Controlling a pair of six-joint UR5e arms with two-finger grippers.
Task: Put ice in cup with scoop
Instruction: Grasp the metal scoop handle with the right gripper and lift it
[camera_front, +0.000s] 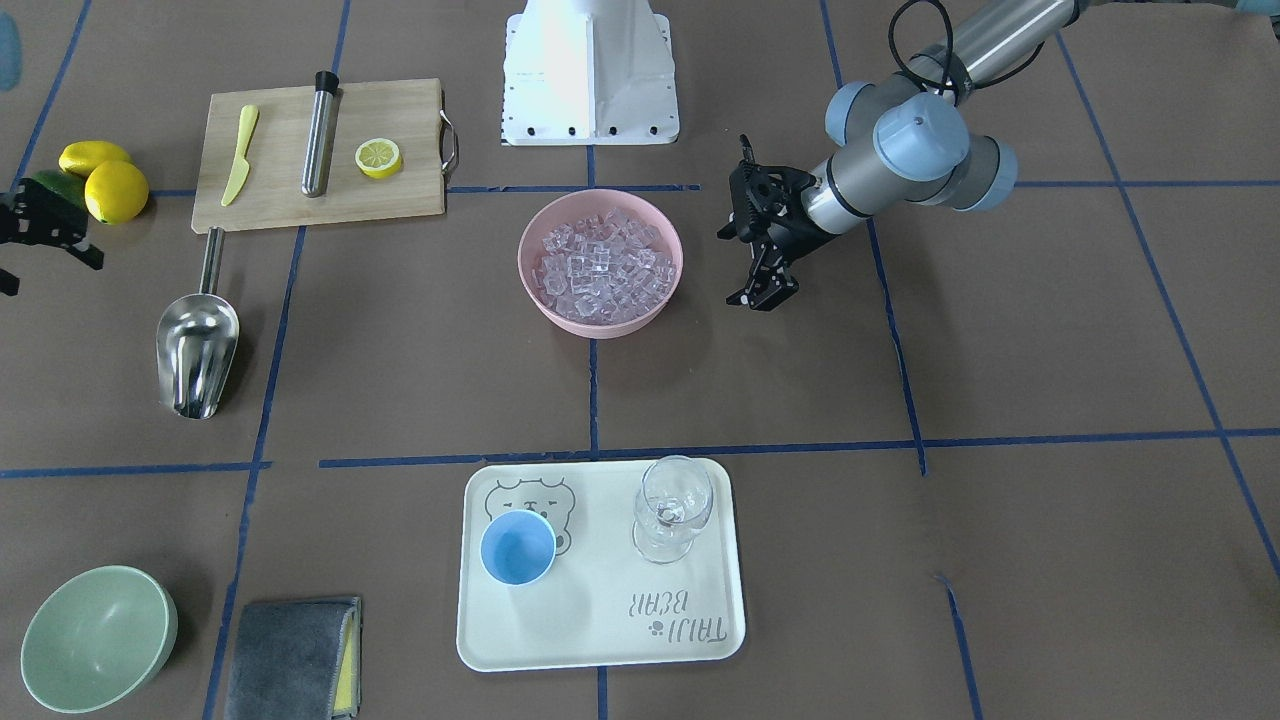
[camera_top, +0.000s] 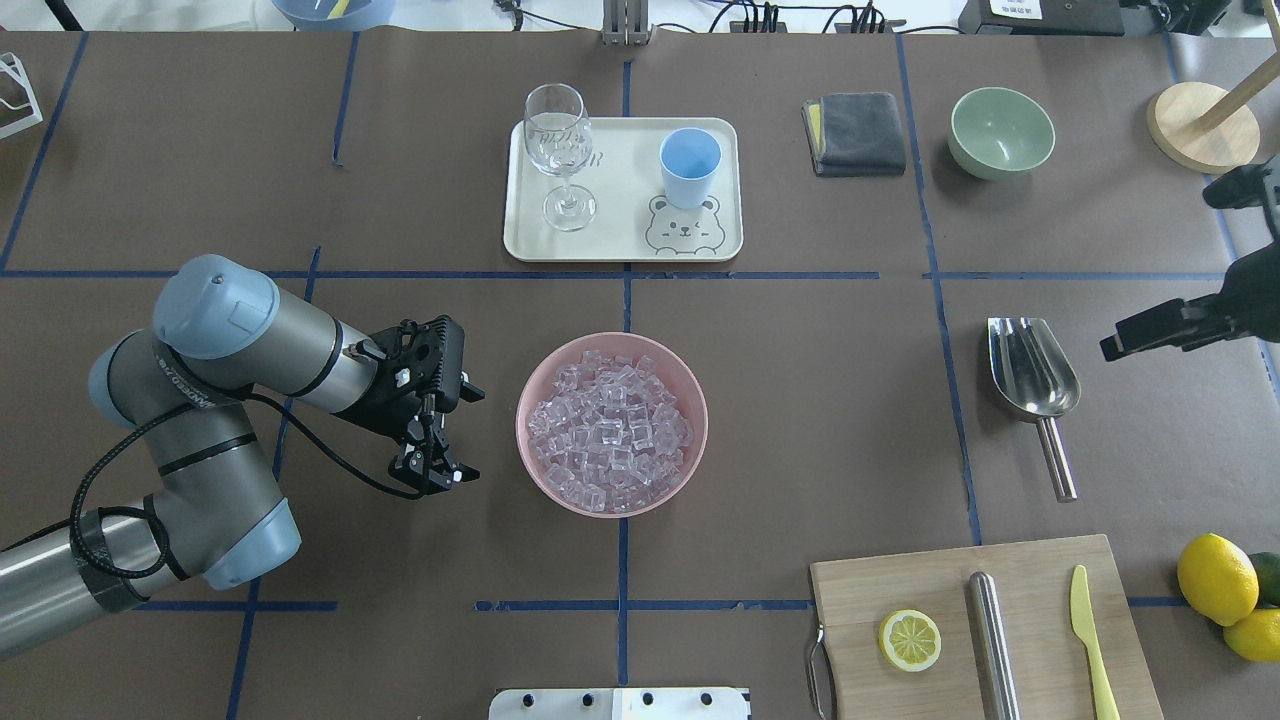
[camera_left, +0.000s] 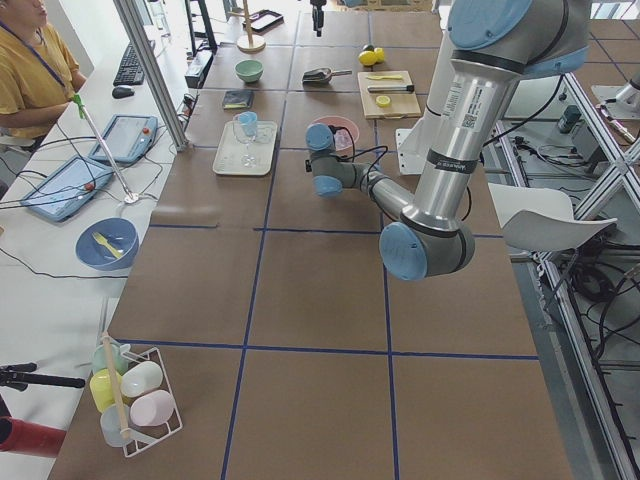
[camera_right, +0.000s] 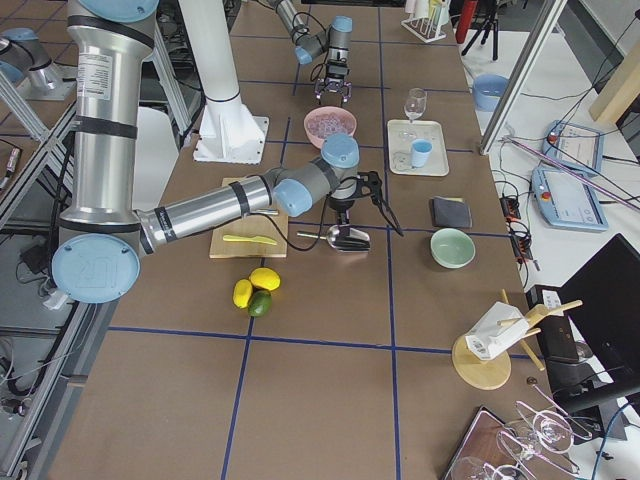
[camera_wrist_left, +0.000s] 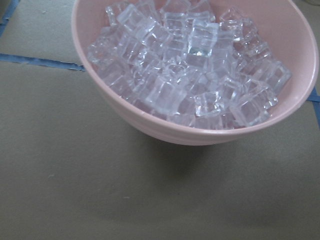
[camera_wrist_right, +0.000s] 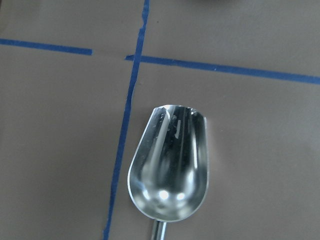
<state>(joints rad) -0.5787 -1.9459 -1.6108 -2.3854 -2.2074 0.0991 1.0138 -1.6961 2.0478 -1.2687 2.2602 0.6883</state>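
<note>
The ice (camera_top: 612, 420) fills a pink bowl (camera_top: 523, 428) at the table's middle; it also shows in the left wrist view (camera_wrist_left: 190, 65). The light-blue cup (camera_top: 690, 165) stands upright on a cream tray (camera_top: 620, 215) at the far side. The steel scoop (camera_top: 1035, 375) lies on the table at the right, trough toward the far side, and fills the right wrist view (camera_wrist_right: 170, 170). My left gripper (camera_top: 435, 440) is open and empty, just left of the bowl. My right gripper (camera_top: 1157, 272) is open and empty, above and right of the scoop.
A clear stemmed glass (camera_top: 557, 140) stands on the tray beside the cup. A grey cloth (camera_top: 855, 130) and a pale-green bowl (camera_top: 1000, 130) sit at the far right. A cutting board (camera_top: 1035, 590) near me holds a lemon half (camera_top: 910, 640), a steel cylinder (camera_top: 993, 640) and a knife (camera_top: 1090, 640). Lemons (camera_top: 1215, 578) lie beside it.
</note>
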